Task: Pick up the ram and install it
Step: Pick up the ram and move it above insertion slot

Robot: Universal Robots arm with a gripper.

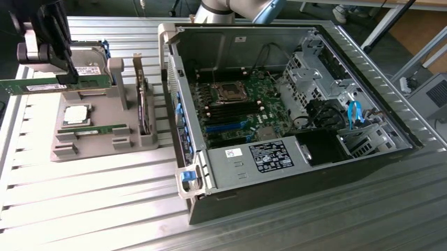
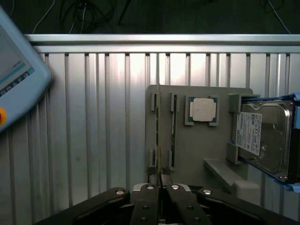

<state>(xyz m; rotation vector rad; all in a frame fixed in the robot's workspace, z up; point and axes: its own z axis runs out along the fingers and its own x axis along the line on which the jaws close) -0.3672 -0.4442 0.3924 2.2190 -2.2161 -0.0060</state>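
Black robot gripper [image 1: 68,79] clamped on long thin green ram stick [image 1: 35,86], held above grey plastic holder tray's [image 1: 98,150] near edge

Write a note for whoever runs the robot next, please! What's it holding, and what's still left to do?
Tool: shut on the ram, holding it over the gray tray.
In the tray: a second stick, the processor and the hard drive.
Done: ram picked up.
Left: fit it into the open computer case on the exterior view's right; it is not there yet.
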